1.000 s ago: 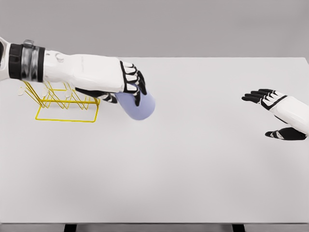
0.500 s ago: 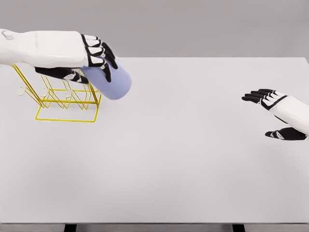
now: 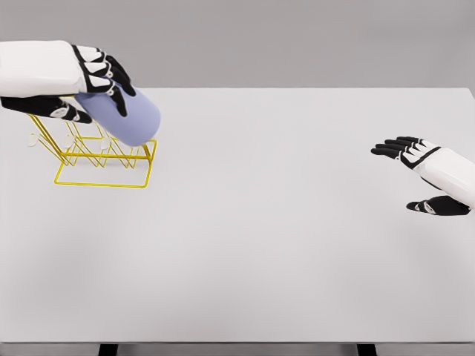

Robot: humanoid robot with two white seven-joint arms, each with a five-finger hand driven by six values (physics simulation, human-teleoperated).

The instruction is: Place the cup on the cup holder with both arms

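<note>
Cup (image 3: 122,117) is hanging tilted in the head view, long axis slanting down to the right, mouth end over the yellow cup holder (image 3: 104,163) at the table's (image 3: 282,237) far left. The left robot hand (image 3: 93,78) is curling around its upper end, directly above the rack's prongs. The right robot hand (image 3: 419,178) is idling well apart, fingers spread, holding nothing.

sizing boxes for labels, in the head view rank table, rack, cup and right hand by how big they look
1. Table, by far the largest.
2. Rack, partly hidden behind the cup and left hand.
3. Cup and right hand: look about alike, and fingers cover part of the cup, so no ranking.
</note>
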